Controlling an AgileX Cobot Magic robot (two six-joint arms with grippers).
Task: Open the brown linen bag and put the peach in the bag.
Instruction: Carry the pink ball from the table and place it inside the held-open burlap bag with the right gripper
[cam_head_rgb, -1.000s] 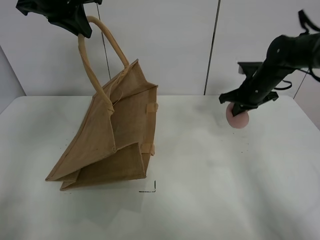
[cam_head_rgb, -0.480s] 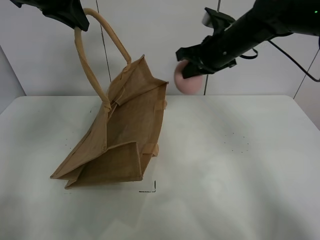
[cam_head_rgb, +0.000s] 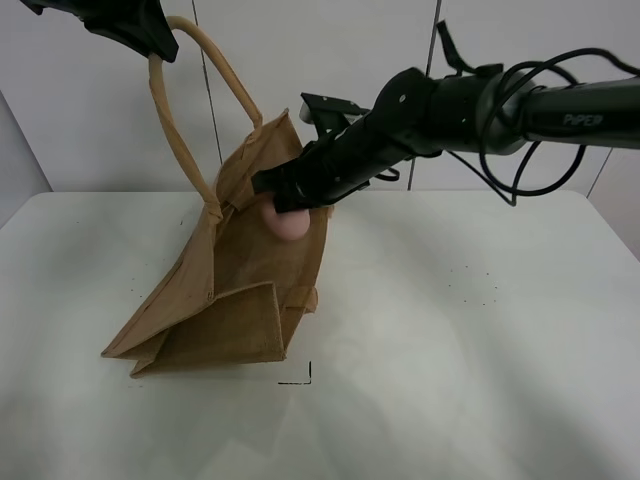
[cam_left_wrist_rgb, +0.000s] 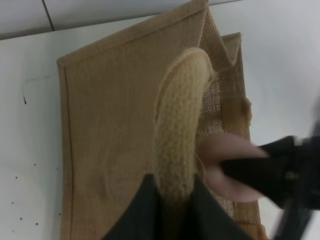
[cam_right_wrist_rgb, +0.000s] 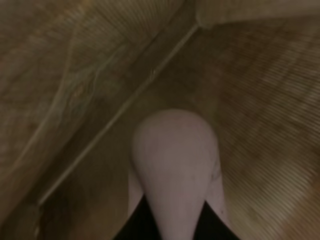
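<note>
- The brown linen bag (cam_head_rgb: 235, 300) stands tilted on the white table (cam_head_rgb: 480, 350). Its base is on the surface and its mouth is pulled up and open.
- The left gripper (cam_head_rgb: 155, 45) is clamped on the top of one beige handle (cam_head_rgb: 172, 130) and holds it taut. The upper edge of the high view cuts off most of that arm, so only a dark lump shows.
- From the left wrist, two dark fingers (cam_left_wrist_rgb: 145, 210) press on either side of the rolled handle. They are only partly inside the picture.
- The right gripper (cam_head_rgb: 287, 205) is closed around the peach (cam_head_rgb: 291, 226), right at the bag's mouth.
- From above, the fruit pokes out below the fingers with the bag's inner wall behind it. Its upper part is hidden by the gripper.
- From the right wrist, the peach (cam_right_wrist_rgb: 175, 160) fills the middle with dim woven cloth all round it. The fingers (cam_right_wrist_rgb: 134, 229) are only dark slivers beside it at the picture's edge.
- I cannot tell whether the fruit touches the cloth.
- From the left wrist, the peach (cam_left_wrist_rgb: 225, 155) is a blurred pink shape just beside the handle. The right gripper is a dark smear across it.
- The bag's floor is hidden behind its folded front panel.
- A small black corner mark (cam_head_rgb: 300, 378) sits on the table near the bag's lower corner.
</note>
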